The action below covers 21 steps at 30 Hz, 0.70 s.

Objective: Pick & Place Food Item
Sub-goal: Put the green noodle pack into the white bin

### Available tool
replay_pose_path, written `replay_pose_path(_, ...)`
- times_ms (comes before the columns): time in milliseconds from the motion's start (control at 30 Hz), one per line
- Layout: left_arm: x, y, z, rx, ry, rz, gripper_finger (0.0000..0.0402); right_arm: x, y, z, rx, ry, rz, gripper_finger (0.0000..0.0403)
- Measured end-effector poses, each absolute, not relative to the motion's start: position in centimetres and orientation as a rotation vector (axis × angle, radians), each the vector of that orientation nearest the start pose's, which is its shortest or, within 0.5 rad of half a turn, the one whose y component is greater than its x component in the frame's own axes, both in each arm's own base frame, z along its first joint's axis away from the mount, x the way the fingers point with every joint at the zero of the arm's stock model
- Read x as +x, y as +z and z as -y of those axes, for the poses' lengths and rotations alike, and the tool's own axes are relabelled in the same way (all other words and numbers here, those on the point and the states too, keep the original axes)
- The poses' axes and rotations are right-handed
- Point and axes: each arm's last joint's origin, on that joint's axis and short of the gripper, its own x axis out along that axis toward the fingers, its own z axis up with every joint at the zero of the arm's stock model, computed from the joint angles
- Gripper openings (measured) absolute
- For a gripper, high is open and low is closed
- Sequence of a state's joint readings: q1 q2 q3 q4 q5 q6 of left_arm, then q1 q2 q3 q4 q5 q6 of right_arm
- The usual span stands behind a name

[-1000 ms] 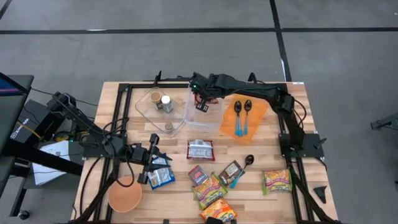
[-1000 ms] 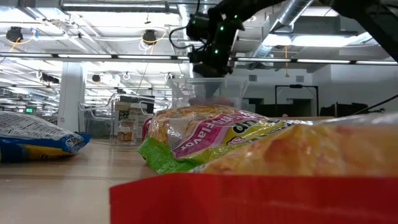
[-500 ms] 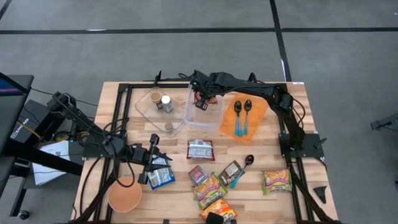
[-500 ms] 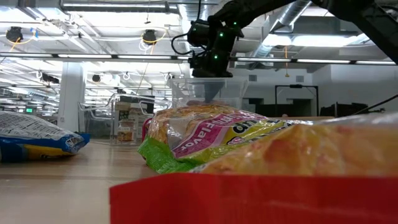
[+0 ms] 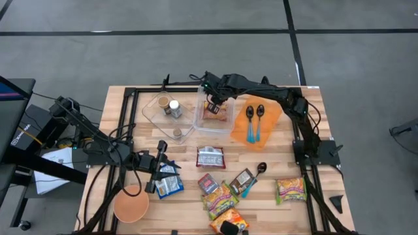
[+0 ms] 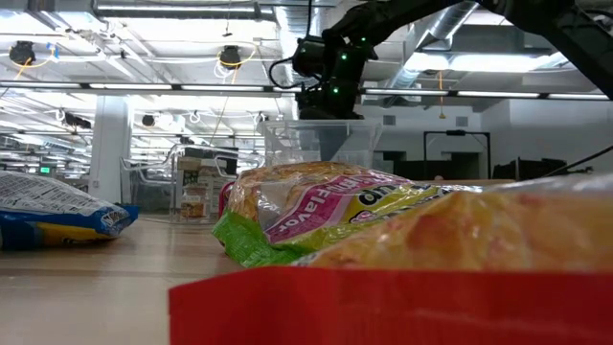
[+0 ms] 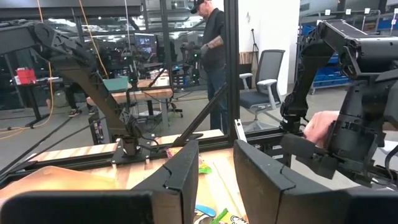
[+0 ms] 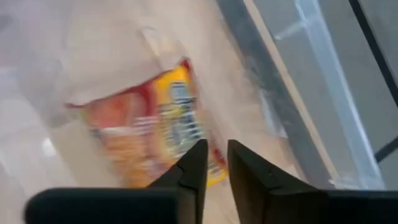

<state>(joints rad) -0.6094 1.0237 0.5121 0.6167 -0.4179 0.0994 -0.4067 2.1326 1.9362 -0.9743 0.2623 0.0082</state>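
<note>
A red and yellow food packet (image 5: 214, 112) lies flat on the floor of a clear plastic container (image 5: 199, 117) at the far middle of the table. In the right wrist view the packet (image 8: 149, 137) shows blurred, right below the fingers. My right gripper (image 5: 212, 100) hangs over the container's far part and points steeply down. Its fingers (image 8: 212, 163) are a little apart with nothing between them. My left gripper (image 5: 159, 171) waits at the near left, held level above the table. It is open (image 7: 216, 168) and empty.
A second clear container (image 5: 157, 121) with small jars stands left of the first. An orange cloth (image 5: 271, 121) with spoons lies to its right. Several snack packets (image 5: 211, 156) (image 5: 291, 189) cover the near half of the table. A brown bowl (image 5: 131, 203) sits near left. Black frame rails edge the table.
The red and yellow packet was at my right gripper's fingertips over the clear container. It has come away and now lies on the container's floor. The gripper has shifted slightly toward the table's far edge.
</note>
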Motion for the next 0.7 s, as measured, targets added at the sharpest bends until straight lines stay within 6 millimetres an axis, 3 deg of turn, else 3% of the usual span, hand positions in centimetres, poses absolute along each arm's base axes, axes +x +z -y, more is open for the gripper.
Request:
replay_pose_path(200,18.7,27.0,11.6,0.052,-0.187,0.093,0.0095,41.0,25.1,18.4,0.067,-0.575,-1.195,0.0112)
replay_pose_path(300,18.7,27.0,11.6,0.052,-0.187,0.093,0.0095,40.8,26.0,17.9,0.055,-0.567,-1.175,0.0129)
replay_pose_path(533,18.7,27.0,11.6,0.053,-0.187,0.092,0.0095,38.6,30.9,16.1,0.055,-0.570,-1.102,0.0142)
replay_pose_path(700,18.7,27.0,11.6,0.053,-0.187,0.092,0.0095,35.8,34.9,12.7,0.096,-0.553,-1.090,0.0142)
